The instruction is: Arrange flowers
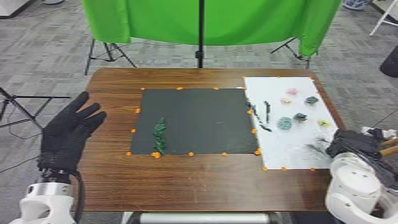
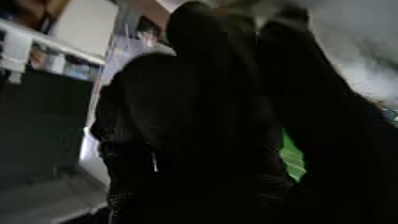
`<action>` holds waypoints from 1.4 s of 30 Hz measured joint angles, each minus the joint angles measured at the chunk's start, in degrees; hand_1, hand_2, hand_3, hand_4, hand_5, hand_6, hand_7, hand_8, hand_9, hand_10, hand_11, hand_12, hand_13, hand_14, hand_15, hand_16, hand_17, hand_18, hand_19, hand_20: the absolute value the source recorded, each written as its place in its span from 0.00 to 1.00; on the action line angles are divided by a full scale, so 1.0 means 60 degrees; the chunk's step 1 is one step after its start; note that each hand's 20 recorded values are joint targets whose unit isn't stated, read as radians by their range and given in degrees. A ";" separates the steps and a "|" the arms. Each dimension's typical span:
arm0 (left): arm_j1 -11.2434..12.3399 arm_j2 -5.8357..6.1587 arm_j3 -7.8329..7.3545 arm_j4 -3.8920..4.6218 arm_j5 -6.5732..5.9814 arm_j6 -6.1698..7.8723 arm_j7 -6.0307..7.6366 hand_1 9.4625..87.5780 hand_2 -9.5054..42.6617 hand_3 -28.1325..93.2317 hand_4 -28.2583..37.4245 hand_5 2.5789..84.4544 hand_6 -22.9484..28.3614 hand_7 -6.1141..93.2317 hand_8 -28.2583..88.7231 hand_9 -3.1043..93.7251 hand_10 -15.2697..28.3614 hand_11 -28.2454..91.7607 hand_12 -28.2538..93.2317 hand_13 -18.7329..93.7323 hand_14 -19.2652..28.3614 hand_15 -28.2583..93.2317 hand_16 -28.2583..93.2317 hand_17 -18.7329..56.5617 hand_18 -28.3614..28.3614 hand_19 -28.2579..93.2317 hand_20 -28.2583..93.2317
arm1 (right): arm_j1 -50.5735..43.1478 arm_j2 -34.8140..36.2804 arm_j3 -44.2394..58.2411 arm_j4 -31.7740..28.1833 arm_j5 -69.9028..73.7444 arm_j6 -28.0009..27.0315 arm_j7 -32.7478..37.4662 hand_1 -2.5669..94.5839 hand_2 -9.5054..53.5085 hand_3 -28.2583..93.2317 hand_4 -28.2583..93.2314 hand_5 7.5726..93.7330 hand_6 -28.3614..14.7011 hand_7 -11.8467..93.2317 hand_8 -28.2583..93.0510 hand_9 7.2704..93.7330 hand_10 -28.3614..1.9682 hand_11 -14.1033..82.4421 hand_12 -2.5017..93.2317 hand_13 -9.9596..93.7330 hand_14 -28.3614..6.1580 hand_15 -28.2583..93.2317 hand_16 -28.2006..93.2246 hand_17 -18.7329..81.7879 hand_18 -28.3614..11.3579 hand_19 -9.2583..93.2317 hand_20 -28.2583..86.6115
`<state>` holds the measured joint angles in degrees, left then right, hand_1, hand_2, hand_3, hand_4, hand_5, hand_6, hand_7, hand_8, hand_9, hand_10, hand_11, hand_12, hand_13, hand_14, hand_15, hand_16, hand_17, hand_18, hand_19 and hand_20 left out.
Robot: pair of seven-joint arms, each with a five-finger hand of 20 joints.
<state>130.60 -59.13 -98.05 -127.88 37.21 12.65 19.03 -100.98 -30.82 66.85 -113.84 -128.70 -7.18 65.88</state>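
Observation:
In the head view my left hand (image 1: pixel 69 131) is held over the table's left side, fingers straight and spread. My right hand (image 1: pixel 354 143) is at the table's right edge, beside the white sheet (image 1: pixel 282 150). In the right wrist view my right hand (image 2: pixel 200 110) is dark. A green leafy stem (image 1: pixel 160 136) lies on the left part of the black mat (image 1: pixel 200 120). On the white sheet lie dark stems (image 1: pixel 266 111), a pink flower (image 1: pixel 291 91), a teal bloom (image 1: pixel 284 123), dark green blooms (image 1: pixel 299 117) and a yellow-green one (image 1: pixel 323 123).
Orange pieces (image 1: pixel 190 154) dot the borders of the mat and sheet on the brown table (image 1: pixel 213 185). Something brown is next to my right hand at the right edge. Behind the table stands a green cloth (image 1: pixel 213 22) on a black pole.

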 measured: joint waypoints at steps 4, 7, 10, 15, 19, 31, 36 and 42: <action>0.0023 0.0015 0.0001 -0.0003 -0.0020 0.0006 0.0035 0.22 0.33 0.87 0.10 0.46 0.63 0.17 0.16 0.41 0.83 0.43 0.32 0.40 1.00 0.67 0.15 0.13 1.00 0.74 0.23 | -0.0151 -0.0026 0.0068 -0.0060 -0.0051 0.0415 -0.0008 0.59 0.00 0.80 0.00 0.95 0.63 0.29 0.28 0.98 0.58 0.55 0.23 0.91 0.61 0.80 0.39 0.66 0.15 1.00 0.56; 0.0070 0.0042 -0.0011 -0.0015 -0.0059 0.0028 0.0068 0.22 0.33 0.87 0.10 0.46 0.63 0.17 0.16 0.41 0.83 0.43 0.32 0.40 1.00 0.67 0.15 0.13 1.00 0.74 0.23 | -0.0393 -0.0075 0.0288 -0.0359 -0.0189 0.0840 -0.0012 0.59 0.00 0.81 0.00 0.95 0.63 0.29 0.28 0.99 0.59 0.55 0.24 0.91 0.61 0.80 0.40 0.67 0.15 1.00 0.58; 0.0163 0.0097 -0.0058 -0.0048 -0.0100 0.0064 0.0114 0.22 0.33 0.87 0.10 0.46 0.63 0.17 0.16 0.41 0.83 0.43 0.32 0.40 1.00 0.67 0.15 0.13 1.00 0.74 0.23 | -0.0405 -0.0137 0.0341 -0.0877 -0.0474 0.1074 -0.0044 0.59 0.00 0.81 0.00 0.96 0.62 0.28 0.28 0.99 0.59 0.55 0.24 0.91 0.61 0.80 0.40 0.68 0.15 1.00 0.59; 0.0316 0.0137 -0.0200 -0.0130 -0.0117 0.0095 0.0138 0.22 0.34 0.87 0.10 0.46 0.63 0.17 0.16 0.41 0.84 0.43 0.32 0.40 1.00 0.67 0.15 0.13 1.00 0.74 0.23 | 0.0562 -0.0398 -0.0400 -0.1835 -0.0554 0.1154 -0.0266 0.59 0.00 0.81 0.00 0.96 0.61 0.28 0.29 0.99 0.58 0.56 0.24 0.92 0.61 0.81 0.40 0.68 0.14 1.00 0.61; 0.0389 0.0135 -0.0315 -0.0179 -0.0109 0.0102 0.0118 0.22 0.34 0.87 0.10 0.46 0.63 0.17 0.16 0.41 0.83 0.43 0.32 0.40 1.00 0.67 0.15 0.13 1.00 0.74 0.23 | 0.2344 -0.0993 -0.2126 -0.1912 -0.0458 0.1201 -0.0738 0.59 0.00 0.81 0.00 0.97 0.61 0.28 0.29 1.00 0.59 0.56 0.24 0.92 0.60 0.81 0.40 0.69 0.13 1.00 0.62; 0.0174 -0.0072 -0.0340 -0.0190 0.0034 0.0089 -0.0321 0.22 0.33 0.87 0.10 0.46 0.63 0.17 0.16 0.41 0.83 0.43 0.32 0.40 1.00 0.67 0.15 0.13 1.00 0.74 0.23 | 0.6787 -0.4015 -0.7194 0.0848 -0.0493 0.1267 -0.1628 0.57 0.00 0.81 0.00 0.98 0.62 0.28 0.29 1.00 0.59 0.59 0.24 0.93 0.61 0.82 0.40 0.70 0.13 1.00 0.64; 0.0073 -0.0069 -0.0336 -0.0189 0.0061 0.0089 -0.0454 0.22 0.33 0.88 0.10 0.46 0.63 0.17 0.16 0.41 0.83 0.43 0.32 0.40 1.00 0.67 0.15 0.13 1.00 0.74 0.22 | 0.7474 -0.5056 -0.7814 0.1507 -0.0472 0.0156 -0.1635 0.56 0.00 0.80 0.01 0.99 0.62 0.30 0.29 1.00 0.59 0.62 0.22 0.94 0.62 0.82 0.40 0.71 0.12 1.00 0.66; -0.0043 -0.0109 -0.0340 -0.0177 0.0135 0.0047 -0.0657 0.22 0.33 0.88 0.10 0.46 0.63 0.16 0.16 0.41 0.84 0.43 0.32 0.40 1.00 0.67 0.15 0.13 1.00 0.73 0.22 | 0.7636 -0.5696 -0.7996 0.1926 -0.0552 -0.0434 -0.1572 0.51 0.01 0.81 0.02 1.00 0.64 0.32 0.26 1.00 0.57 0.65 0.20 0.96 0.61 0.82 0.41 0.73 0.10 1.00 0.69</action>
<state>130.34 -59.78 -100.09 -128.94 38.02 12.93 15.09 -55.17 -64.99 18.88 -102.28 -132.02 -9.78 56.45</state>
